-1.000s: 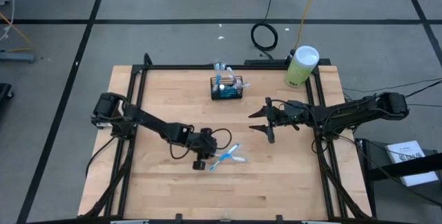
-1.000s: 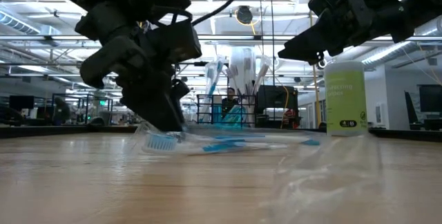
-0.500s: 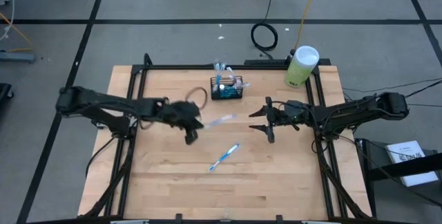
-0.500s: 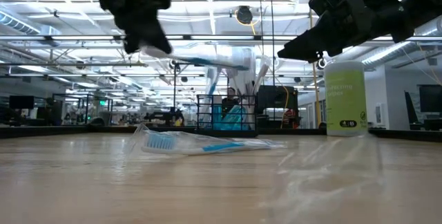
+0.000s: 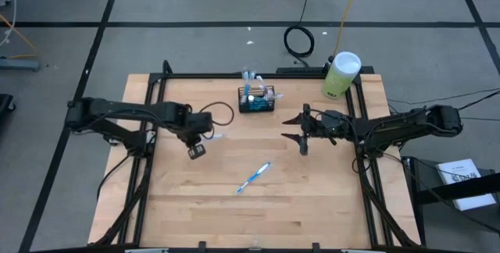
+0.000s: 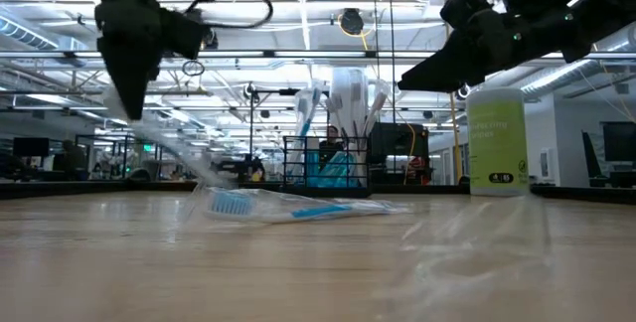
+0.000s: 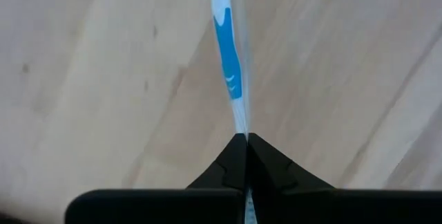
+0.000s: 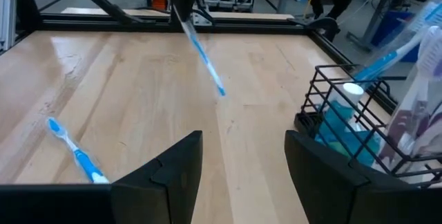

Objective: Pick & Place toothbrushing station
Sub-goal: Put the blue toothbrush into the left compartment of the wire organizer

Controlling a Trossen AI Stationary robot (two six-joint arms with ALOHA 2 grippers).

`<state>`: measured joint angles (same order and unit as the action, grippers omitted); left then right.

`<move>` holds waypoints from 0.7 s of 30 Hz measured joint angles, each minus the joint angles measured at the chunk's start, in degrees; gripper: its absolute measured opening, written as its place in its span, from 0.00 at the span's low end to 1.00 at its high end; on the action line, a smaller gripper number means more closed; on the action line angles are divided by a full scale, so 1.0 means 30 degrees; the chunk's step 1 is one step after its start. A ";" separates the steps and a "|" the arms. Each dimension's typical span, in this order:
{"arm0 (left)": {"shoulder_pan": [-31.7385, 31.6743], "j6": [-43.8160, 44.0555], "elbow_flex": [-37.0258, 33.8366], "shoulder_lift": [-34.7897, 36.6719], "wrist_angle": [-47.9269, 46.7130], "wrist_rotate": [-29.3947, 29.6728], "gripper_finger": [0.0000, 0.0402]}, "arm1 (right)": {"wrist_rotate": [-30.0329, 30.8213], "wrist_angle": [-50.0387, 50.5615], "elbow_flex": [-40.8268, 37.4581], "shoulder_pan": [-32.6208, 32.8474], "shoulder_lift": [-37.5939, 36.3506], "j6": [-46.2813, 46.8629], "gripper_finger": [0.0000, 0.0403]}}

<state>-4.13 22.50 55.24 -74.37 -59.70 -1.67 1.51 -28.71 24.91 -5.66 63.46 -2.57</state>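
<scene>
Upright, wire-mesh station [image 5: 257, 99], long axis across table, left claw [image 5: 195, 151] clamping a toothbrush [image 7: 228, 72]

In the left wrist view the blue-and-white toothbrush [image 7: 230, 58] runs off the picture's edge, so its head cannot be seen, and its near end vanishes between the closed fingers of the left gripper [image 7: 246, 141]. In the right wrist view the black wire basket [image 8: 359, 124] is cut off by the frame edge, and the packets standing in it are only partly shown, their print too blurred to read. In the high view the basket's contents are too small to tell apart, and in the low view the label on the pale-green cylinder [image 6: 496, 143] cannot be read.
</scene>
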 joint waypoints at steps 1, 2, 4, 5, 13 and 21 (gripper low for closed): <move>0.0069 0.0011 0.0000 -0.0289 -0.0305 0.0007 0.01 | 0.0003 0.0007 0.0000 -0.0017 0.0000 -0.0004 0.49; 0.0130 0.0027 -0.0004 -0.0598 -0.0463 0.0009 0.01 | 0.0005 -0.0011 0.0000 -0.0026 0.0000 -0.0026 0.49; 0.0306 0.0035 0.0000 -0.1113 -0.0585 -0.0118 0.01 | -0.0004 -0.0055 0.0000 -0.0100 0.0000 -0.0139 0.49; 0.0390 -0.0030 0.0030 -0.1312 -0.0891 -0.0254 0.01 | -0.0010 -0.0051 0.0000 -0.0107 0.0000 -0.0128 0.49; 0.0591 -0.1632 0.4528 -0.2837 -0.7242 0.6964 0.01 | -0.0023 -0.0062 0.0000 -0.0237 0.0000 -0.0040 0.49; 0.0251 -0.9166 0.9678 -0.3604 -0.5871 1.1259 0.01 | -0.0017 -0.0058 0.0000 -0.0377 0.0000 -0.0022 0.49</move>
<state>-3.38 -5.00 84.28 -85.18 -77.32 32.10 1.45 -28.88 24.91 -6.79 63.46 -2.63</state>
